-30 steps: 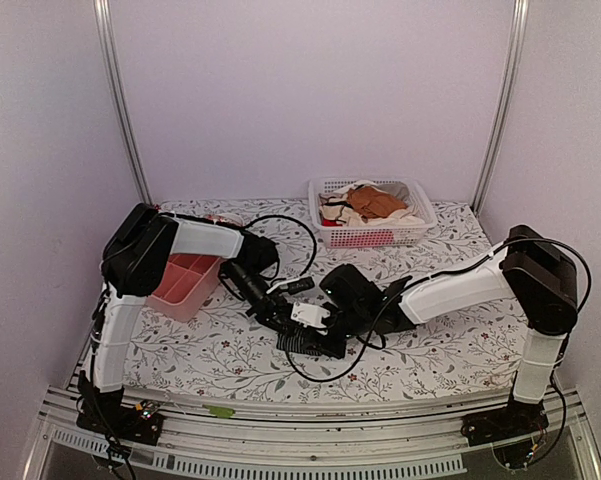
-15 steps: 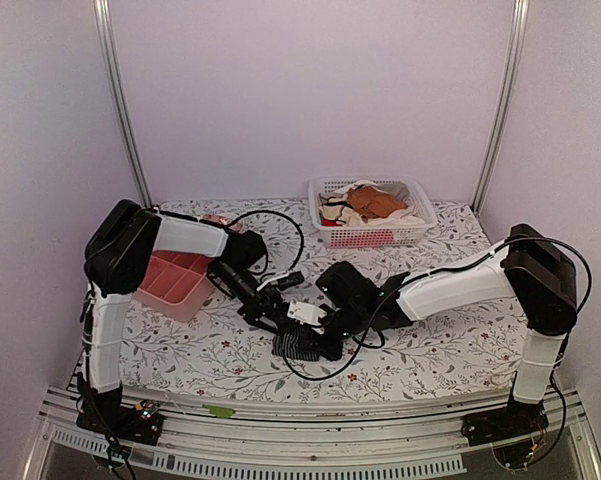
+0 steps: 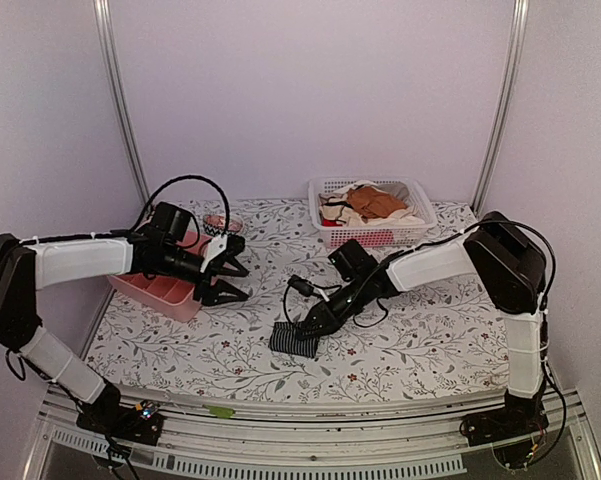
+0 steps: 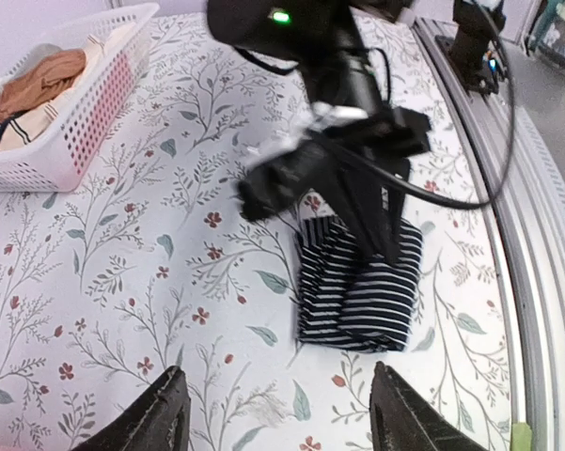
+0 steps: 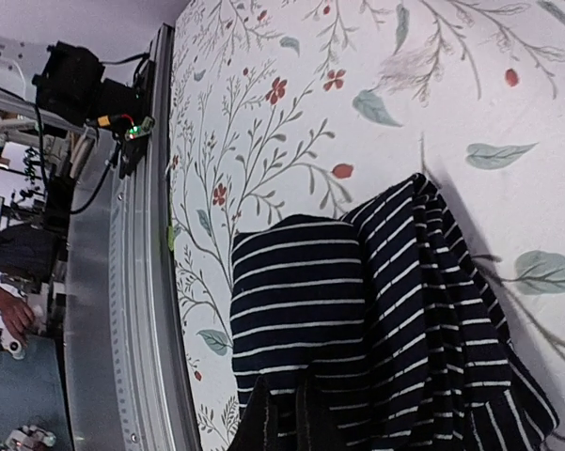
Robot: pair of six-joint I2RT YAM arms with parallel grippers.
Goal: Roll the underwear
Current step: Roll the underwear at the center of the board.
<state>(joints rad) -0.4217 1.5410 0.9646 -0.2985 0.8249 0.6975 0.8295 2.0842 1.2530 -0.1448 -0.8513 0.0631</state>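
**Left arm backs off, right arm keeps the bundle**

Pulled away from the garment over the last second, the left gripper now hangs empty with its jaws spread wide, while the right gripper has stayed almost in place, low over the desk.

Nearest the camera, the underwear lies folded into a short, thick bundle, well in front of the white basket and a little to its left. In the overhead view its long axis runs roughly along the desk's near edge, with the thin white stripes crossing it.

The right gripper, just basket-side of the bundle, is closed on a pinch of striped fabric at the far right corner. That hold probably keeps the fold from springing open.

Farther back, well left of the basket, the left gripper faces the bundle beside a pink tray, likely waiting clear for its next grasp.
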